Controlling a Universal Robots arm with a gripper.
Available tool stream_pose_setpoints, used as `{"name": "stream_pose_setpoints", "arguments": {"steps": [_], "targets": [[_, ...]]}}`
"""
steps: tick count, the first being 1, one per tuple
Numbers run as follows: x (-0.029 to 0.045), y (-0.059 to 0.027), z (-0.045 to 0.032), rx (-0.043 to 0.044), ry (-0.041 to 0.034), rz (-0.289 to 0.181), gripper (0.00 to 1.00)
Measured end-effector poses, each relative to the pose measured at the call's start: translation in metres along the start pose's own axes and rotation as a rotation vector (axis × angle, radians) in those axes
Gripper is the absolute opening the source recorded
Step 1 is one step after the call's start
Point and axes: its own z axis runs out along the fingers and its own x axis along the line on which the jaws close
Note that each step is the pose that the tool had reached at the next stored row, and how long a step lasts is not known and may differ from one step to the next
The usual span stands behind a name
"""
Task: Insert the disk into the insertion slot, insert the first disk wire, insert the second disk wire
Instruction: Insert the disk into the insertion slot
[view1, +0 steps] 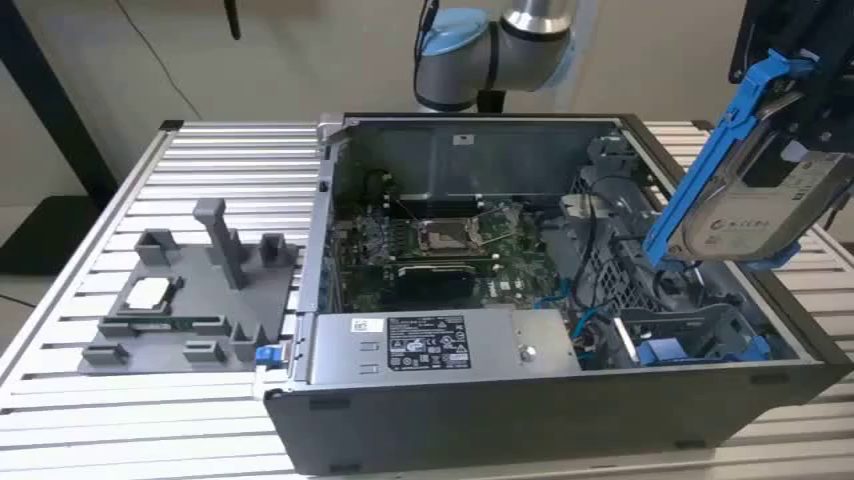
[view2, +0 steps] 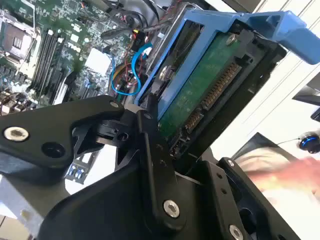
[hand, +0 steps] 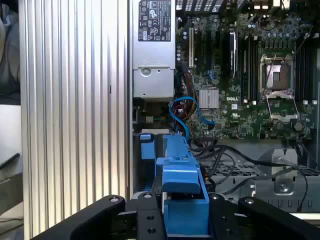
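Observation:
My gripper (view1: 790, 150) is shut on the disk (view1: 742, 222), a silver drive in a bright blue carrier (view1: 721, 140). It holds the disk tilted on edge above the exterior view's right side of the open computer case. The second wrist view shows the disk's green circuit side (view2: 200, 85) clamped by the gripper (view2: 175, 145). In the first wrist view the carrier (hand: 182, 195) sits between the black fingers (hand: 145, 216). The insertion slot (view1: 694, 345), a grey bay with blue rails (hand: 146, 147), lies below the disk at the case's front corner. A blue cable (hand: 186, 114) and coloured wires curl loose beside it.
The grey power-supply box (view1: 427, 345) with a white sticker sits next to the slot. The motherboard (view1: 441, 240) fills the case floor, and a perforated cage (view1: 607, 265) stands behind the slot. A grey fixture plate (view1: 187, 300) lies on the slatted table (view1: 200, 160). A blurred hand (view2: 290, 172) shows beyond the case.

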Motion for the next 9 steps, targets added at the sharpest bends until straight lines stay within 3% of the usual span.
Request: {"name": "stream_pose_setpoints", "arguments": {"steps": [9], "targets": [[-0.0001,-0.0005,0.0013,0.0000,0.0002,0.000,0.33]]}}
